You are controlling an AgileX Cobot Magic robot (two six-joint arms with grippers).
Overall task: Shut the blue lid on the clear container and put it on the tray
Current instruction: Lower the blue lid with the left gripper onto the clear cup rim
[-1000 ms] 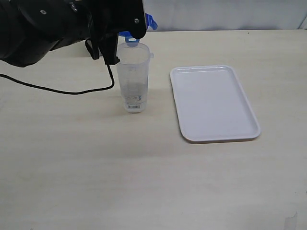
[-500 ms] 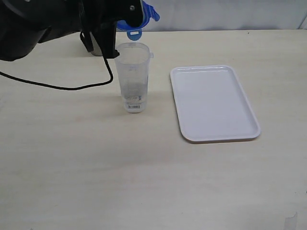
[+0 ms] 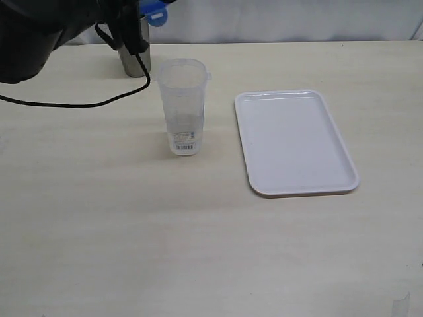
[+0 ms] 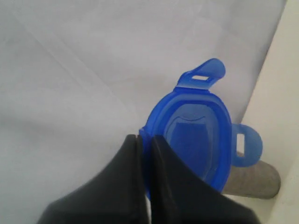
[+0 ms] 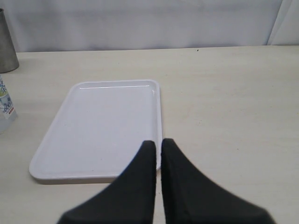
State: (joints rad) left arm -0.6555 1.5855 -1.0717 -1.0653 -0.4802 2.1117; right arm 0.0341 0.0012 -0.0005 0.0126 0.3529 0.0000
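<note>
A: Blue, and clamped by its edge: the blue lid (image 4: 196,135) sits in the left gripper (image 4: 144,139), raised high. The clear container (image 3: 183,105) stands open below it, off to one side and well apart.

B: So nothing is closed yet?

A: No. The capping and the move to the tray (image 3: 297,142) both remain. The right gripper (image 5: 158,143) is pressed together on nothing, with the tray just ahead of it.

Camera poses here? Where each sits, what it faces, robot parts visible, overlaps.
Exterior: off the arms, raised, looking down at the clear container and tray; left arm at top left.
Left wrist: on left arm, looking past the left gripper, shut on the blue lid, at a pale backdrop.
Right wrist: on right arm, looking past the shut right gripper at the tray.
Shared: steel cup in all three.
</note>
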